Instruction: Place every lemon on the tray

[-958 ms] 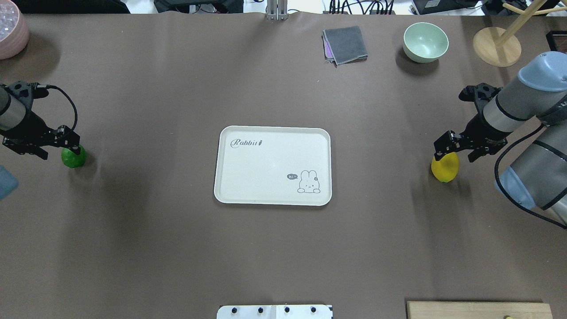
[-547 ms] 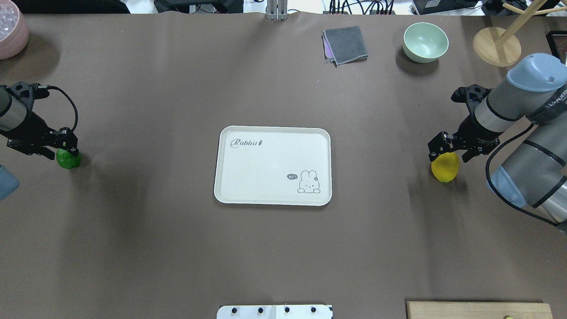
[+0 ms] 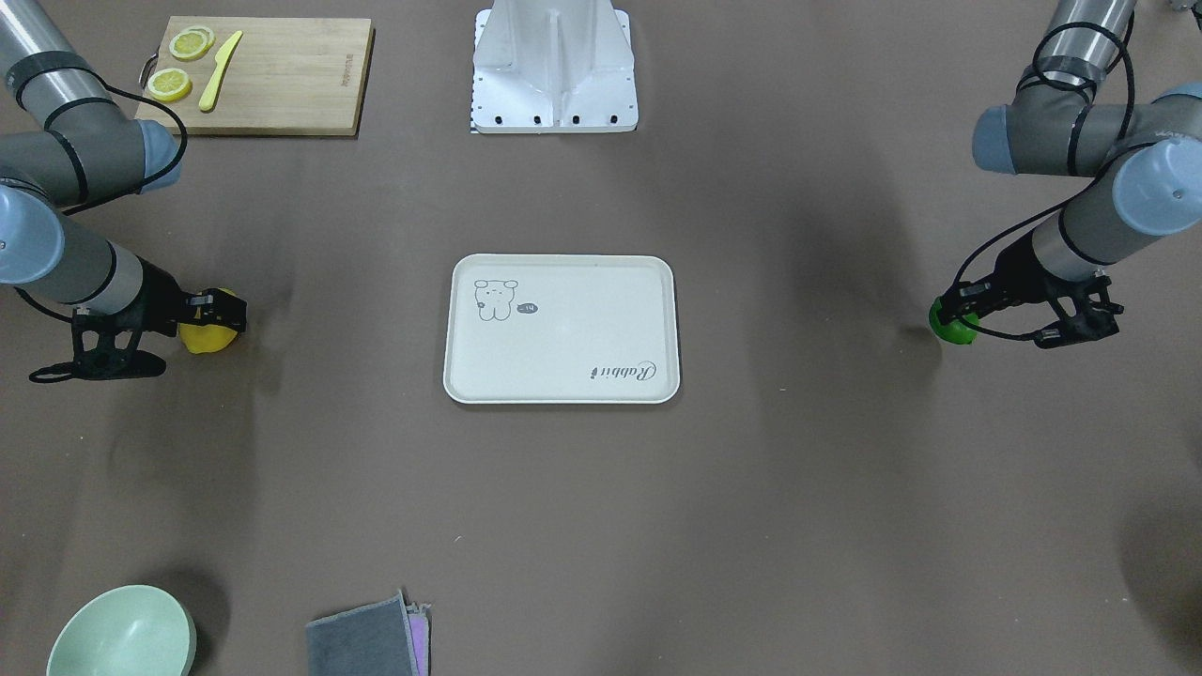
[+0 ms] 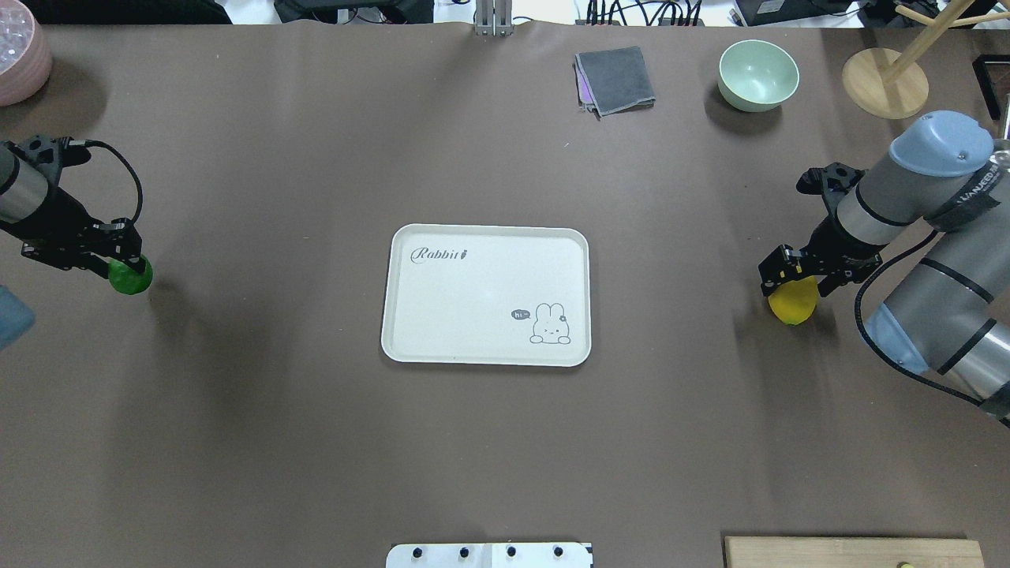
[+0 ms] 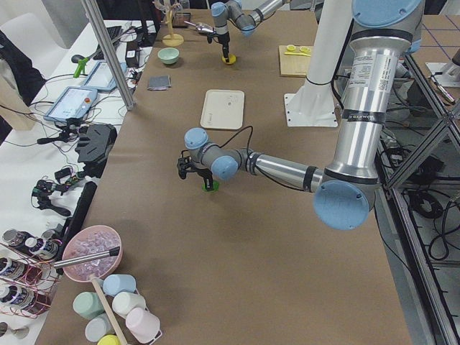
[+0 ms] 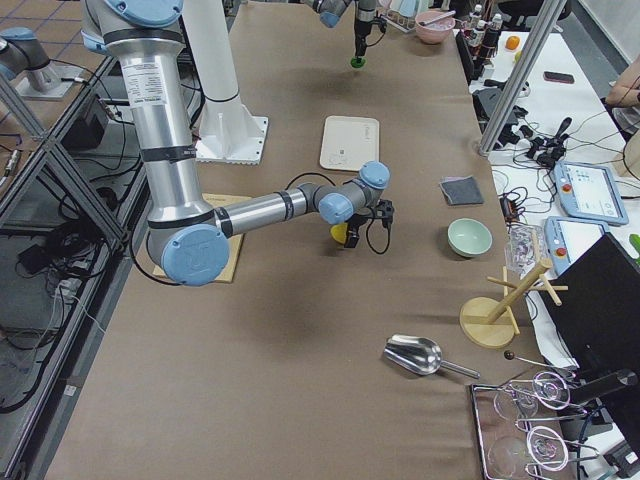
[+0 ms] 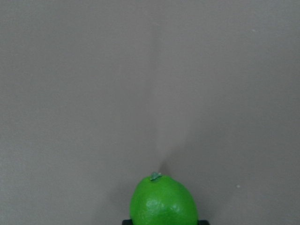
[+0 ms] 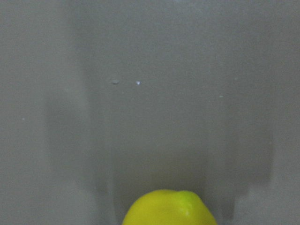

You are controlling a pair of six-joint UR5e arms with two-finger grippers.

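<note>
The green lemon (image 4: 130, 278) is held just above the table at the far left; it also shows in the front view (image 3: 950, 325) and the left wrist view (image 7: 163, 201). My left gripper (image 4: 118, 264) is shut on it, a fingertip touching each side. The yellow lemon (image 4: 793, 300) lies at the far right and also shows in the front view (image 3: 208, 335) and the right wrist view (image 8: 169, 208). My right gripper (image 4: 798, 278) stands low over it, jaws open astride it. The cream tray (image 4: 410, 331) sits in the middle with nothing on it.
A green bowl (image 4: 757, 74), a grey folded cloth (image 4: 615, 80) and a wooden stand (image 4: 884, 83) are at the back right. A pink bowl (image 4: 20, 55) is at the back left. A cutting board (image 3: 310, 80) with lemon slices is near the robot's base.
The left gripper has closed on its lemon, and the right one has come down onto its own. The green lemon shifted slightly left, then back right, with the left gripper. The yellow lemon has stayed in place.
</note>
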